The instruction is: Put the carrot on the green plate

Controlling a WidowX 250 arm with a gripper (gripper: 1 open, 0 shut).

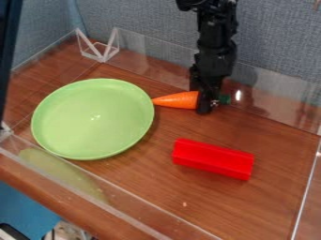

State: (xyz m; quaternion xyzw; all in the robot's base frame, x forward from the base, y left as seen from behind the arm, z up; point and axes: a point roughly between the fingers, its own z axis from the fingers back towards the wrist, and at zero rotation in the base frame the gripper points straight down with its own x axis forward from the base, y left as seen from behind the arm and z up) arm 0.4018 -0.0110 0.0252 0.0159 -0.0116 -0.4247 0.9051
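The orange carrot (177, 99) lies on the wooden table, its point touching the right rim of the green plate (90, 117). My gripper (209, 101) points straight down over the carrot's thick end. Its black fingers (201, 94) stand on either side of that end and press against it, leaving the green stub in view. The carrot still rests on the table. The plate is round, light green, and has nothing on it.
A red rectangular block (213, 157) lies in front of the gripper, toward the table's near right. A clear wire stand (98, 43) sits at the back left. Transparent walls border the table's front and right sides.
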